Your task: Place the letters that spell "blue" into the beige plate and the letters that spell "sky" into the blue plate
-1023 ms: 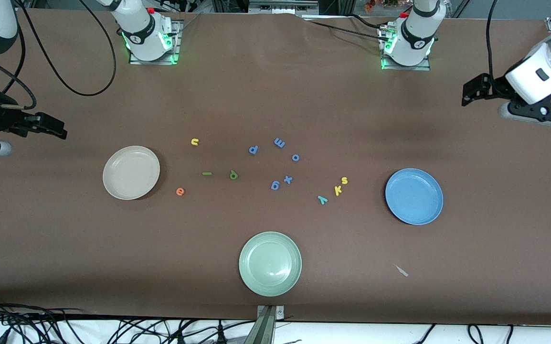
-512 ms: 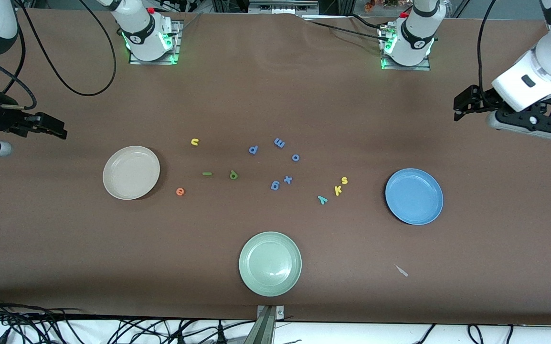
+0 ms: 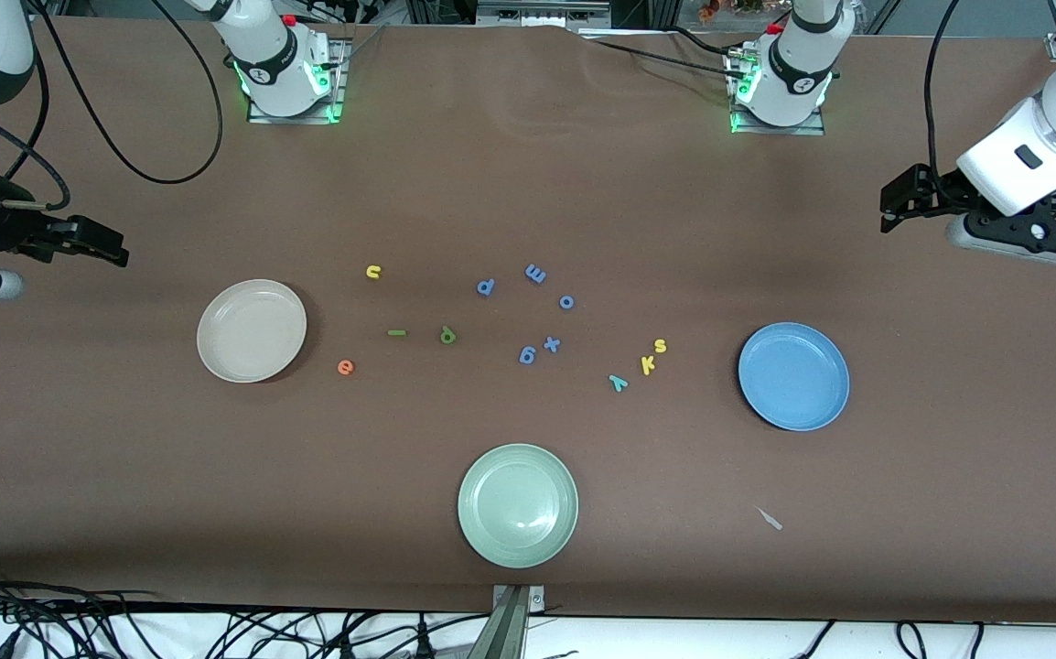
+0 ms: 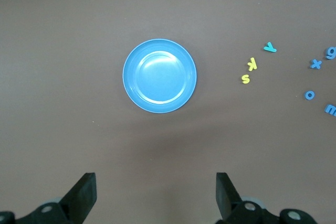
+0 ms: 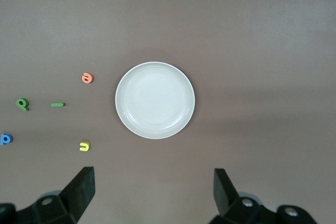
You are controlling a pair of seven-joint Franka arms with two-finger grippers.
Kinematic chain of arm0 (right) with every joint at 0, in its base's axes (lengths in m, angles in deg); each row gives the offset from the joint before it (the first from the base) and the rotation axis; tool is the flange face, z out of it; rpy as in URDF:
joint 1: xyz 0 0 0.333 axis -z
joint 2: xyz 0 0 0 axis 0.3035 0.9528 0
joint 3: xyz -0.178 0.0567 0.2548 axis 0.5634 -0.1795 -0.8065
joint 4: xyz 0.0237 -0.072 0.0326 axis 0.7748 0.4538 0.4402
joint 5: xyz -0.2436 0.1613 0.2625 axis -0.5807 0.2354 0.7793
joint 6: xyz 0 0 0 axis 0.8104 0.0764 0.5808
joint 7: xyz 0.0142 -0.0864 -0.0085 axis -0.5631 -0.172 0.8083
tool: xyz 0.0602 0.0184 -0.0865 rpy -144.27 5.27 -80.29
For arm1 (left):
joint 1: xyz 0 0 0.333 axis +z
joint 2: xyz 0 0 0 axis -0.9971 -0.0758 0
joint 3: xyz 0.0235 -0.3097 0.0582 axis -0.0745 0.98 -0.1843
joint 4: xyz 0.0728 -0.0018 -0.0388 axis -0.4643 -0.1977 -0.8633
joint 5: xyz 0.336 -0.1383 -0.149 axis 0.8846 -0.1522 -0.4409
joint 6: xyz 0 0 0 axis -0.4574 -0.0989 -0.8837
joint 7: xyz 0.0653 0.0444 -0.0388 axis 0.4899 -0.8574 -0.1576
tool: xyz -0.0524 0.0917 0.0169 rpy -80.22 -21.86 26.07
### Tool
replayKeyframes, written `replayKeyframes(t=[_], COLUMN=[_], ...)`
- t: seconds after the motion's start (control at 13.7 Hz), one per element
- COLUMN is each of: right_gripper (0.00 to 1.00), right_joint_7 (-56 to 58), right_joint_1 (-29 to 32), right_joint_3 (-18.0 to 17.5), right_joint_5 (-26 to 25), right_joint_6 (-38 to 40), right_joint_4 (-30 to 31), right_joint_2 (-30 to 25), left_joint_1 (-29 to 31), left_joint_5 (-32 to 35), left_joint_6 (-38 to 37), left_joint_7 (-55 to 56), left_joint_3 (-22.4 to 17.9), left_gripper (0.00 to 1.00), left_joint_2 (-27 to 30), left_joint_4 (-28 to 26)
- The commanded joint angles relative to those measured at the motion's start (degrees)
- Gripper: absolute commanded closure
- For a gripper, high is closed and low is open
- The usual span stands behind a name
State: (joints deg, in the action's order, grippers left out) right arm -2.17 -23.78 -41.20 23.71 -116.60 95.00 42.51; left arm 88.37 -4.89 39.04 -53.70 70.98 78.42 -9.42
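Nothing sorted yet: "blue" letters (image 3: 391,331) sit mid-frame beside beige plate (image 3: 252,330), "sky" letters (image 3: 640,364) beside blue plate (image 3: 793,376). Left gripper (image 3: 894,197) at frame's right edge and right gripper (image 3: 98,243) at its left edge both gape, empty. Tip: drop straight onto 1 letter, pinch low. Lots of bare table around; skip the other letters (image 3: 533,311).

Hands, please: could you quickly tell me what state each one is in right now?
Left hand: open, holding nothing.
Right hand: open, holding nothing.
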Motion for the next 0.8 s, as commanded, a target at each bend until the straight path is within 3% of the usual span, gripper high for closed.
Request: replayKeyframes(t=[0.0,0.73], right_gripper=[0.00,0.00], right_joint_7=[-0.47,-0.56], right_joint_1=[-0.13,-0.22], right_joint_3=[0.12,0.12], right_joint_5=[-0.13,-0.13], right_joint_6=[-0.06,-0.06], right_joint_4=[0.72,0.72], right_joint_2=[-0.81,-0.81], left_joint_1=[0.10,3.44], left_joint_5=[2.26,-0.36], left_joint_6=[2.34,0.88], left_joint_7=[-1.20,-2.25], left_joint_3=[0.57,0.13], left_gripper=[0.00,0.00], left_joint_2=[0.27,0.52], left_joint_4=[0.23,-0.55])
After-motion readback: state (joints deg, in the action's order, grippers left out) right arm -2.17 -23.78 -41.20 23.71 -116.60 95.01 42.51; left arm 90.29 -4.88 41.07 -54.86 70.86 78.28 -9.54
